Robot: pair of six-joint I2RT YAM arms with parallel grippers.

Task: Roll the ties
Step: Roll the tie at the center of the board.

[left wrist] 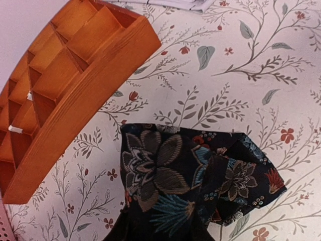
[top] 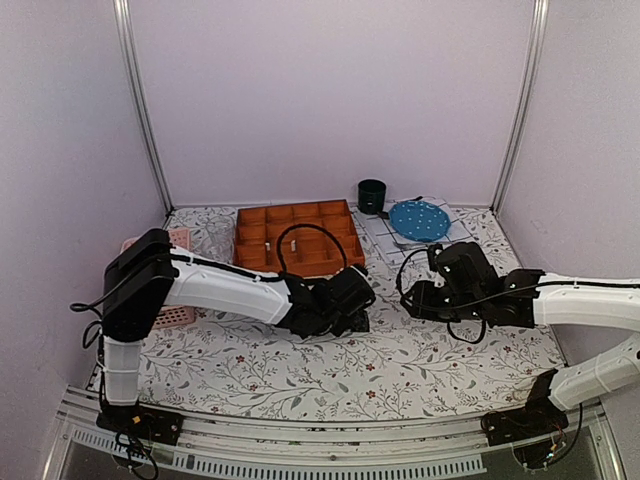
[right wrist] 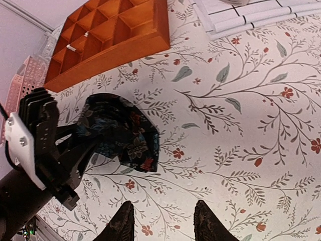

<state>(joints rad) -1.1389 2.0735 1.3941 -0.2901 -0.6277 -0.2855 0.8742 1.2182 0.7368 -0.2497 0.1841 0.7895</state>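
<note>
Right wrist view: left tool [right wrist: 81, 140] clenched on tie [right wrist: 125, 135], which lies bunched in a short wad on bench [right wrist: 241, 125]. Wad sticks out past that tool's tips, folded end pointing away from it; long axis unclear. Right tool [right wrist: 164, 211] released, fingers spread, apart from tie. Orange tray [right wrist: 115, 35] beyond left tool.

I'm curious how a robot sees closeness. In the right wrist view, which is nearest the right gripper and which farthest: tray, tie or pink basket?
From the right gripper:
1. tie, just ahead, slightly left.
2. tray, farther back, behind the tie.
3. pink basket, far left, past the tray's end.
</note>
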